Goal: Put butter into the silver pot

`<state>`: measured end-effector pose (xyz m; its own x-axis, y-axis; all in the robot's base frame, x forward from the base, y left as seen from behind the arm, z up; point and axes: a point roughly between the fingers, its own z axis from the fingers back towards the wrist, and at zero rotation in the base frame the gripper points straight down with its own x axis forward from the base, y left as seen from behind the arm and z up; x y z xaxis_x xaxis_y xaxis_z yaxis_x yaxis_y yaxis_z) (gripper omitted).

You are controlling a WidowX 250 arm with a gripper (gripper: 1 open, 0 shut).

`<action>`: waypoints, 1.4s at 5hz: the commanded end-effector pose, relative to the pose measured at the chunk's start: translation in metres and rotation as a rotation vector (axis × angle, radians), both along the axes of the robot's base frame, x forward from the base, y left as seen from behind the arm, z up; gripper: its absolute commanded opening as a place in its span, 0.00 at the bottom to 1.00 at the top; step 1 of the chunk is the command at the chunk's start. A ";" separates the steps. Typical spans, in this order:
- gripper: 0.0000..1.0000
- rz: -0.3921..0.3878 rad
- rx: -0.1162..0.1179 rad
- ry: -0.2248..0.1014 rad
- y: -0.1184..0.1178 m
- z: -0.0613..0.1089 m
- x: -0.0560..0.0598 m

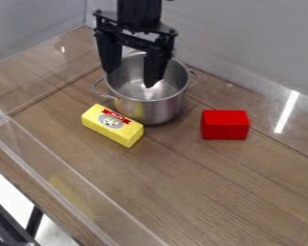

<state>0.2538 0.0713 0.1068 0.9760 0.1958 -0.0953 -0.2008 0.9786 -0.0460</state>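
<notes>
Wooden table (206, 192): butter (113, 126) below, nearer camera than wide-open, empty gripper (134, 77).

At the top of the frame, your black two-fingered gripper (132, 73) hides part of the round shiny steel pot (146, 96), covering much of its back rim and some of its inside. The upper end of the arm is cut off by the top edge. You can't read the small print on the yellow block's red-and-white label (112, 119). At lower left, the dark object (8, 223) runs out of frame.
</notes>
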 end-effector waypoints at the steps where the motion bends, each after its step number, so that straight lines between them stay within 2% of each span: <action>1: 1.00 0.040 0.013 -0.055 0.008 0.010 -0.004; 4: 1.00 0.111 0.007 -0.048 0.015 -0.002 -0.011; 7: 1.00 0.249 -0.013 -0.058 0.024 -0.017 -0.019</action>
<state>0.2349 0.0901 0.0826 0.9106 0.4056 -0.0791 -0.4109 0.9090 -0.0703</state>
